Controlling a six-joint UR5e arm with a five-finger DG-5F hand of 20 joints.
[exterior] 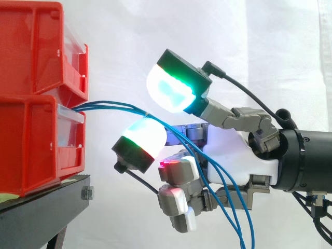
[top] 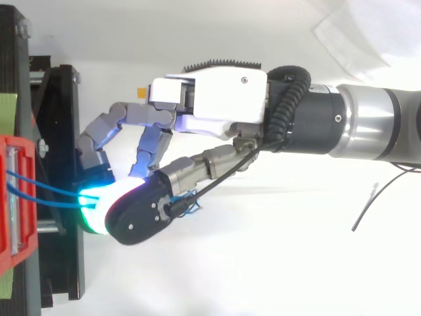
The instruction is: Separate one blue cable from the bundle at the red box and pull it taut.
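closest to the lens in the top view is the hand (top: 210,99), its white shell and grey links reaching left from the dark arm (top: 329,118) toward the bins. below it lies a plain white surface (top: 263,263), with a thin black wire (top: 378,197) loose on it well to the right and a small orange scrap (top: 141,91) just above the hand. a strip of green tape (top: 6,112) runs along the left edge beside the black stand (top: 59,164).

from the side, a white curtain (exterior: 270,52) closes off the room behind everything. the stand's dark top carries a lower red bin (exterior: 31,140) with an upper red bin (exterior: 31,46) stacked on it, each with a clear drawer front (exterior: 72,137). a silver bolt (exterior: 87,193) sits in the stand's near corner.

the blue cables (exterior: 111,106) are thin, glossy strands. they leave the top of the lower bin's clear front, run right in a shallow arch, and bunch together at a pale tie (exterior: 147,113). from there they fan out, drop across the hand's white palm and run out at the bottom edge. whether the hand is clamped on any strand cannot be told.
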